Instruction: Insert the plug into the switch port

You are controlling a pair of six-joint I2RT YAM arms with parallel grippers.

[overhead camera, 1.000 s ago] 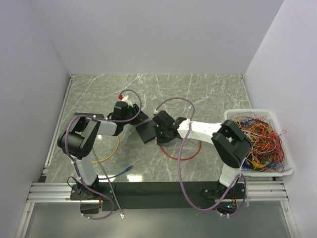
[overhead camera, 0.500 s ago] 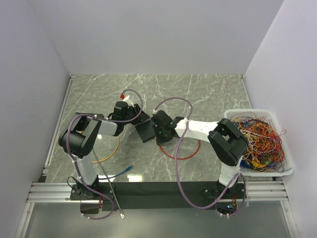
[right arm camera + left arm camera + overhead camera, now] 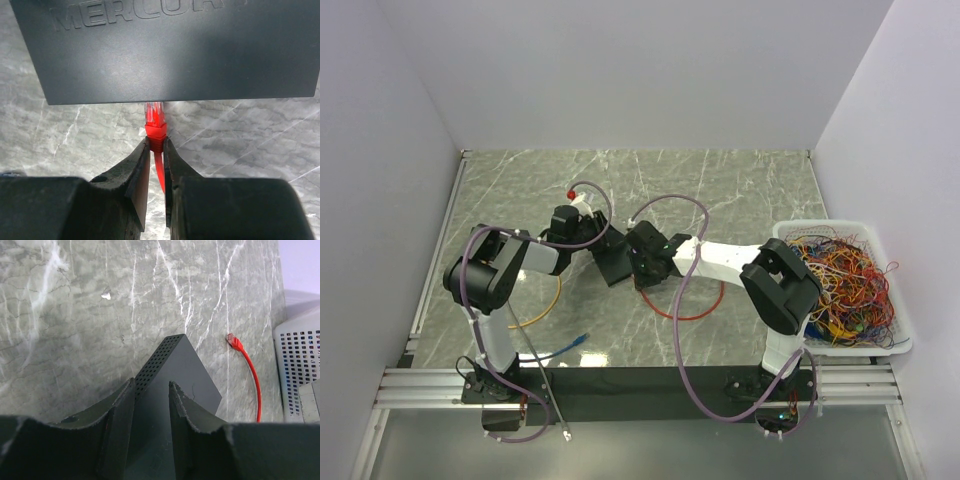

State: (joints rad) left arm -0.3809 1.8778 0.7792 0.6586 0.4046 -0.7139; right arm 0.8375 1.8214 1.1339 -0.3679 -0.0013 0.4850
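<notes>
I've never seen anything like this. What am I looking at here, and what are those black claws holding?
It is a robot: two arms bolted to a marble-patterned table. One picture looks down from above; the other two come from cameras on each wrist, so each shows its own fingers. The left gripper is part open over a black switch. The right gripper pinches a red plug, its tip at the switch's edge. On the table lie a red cable, a yellow cable and a blue cable; a white basket of tangled wires stands at the right.
</notes>
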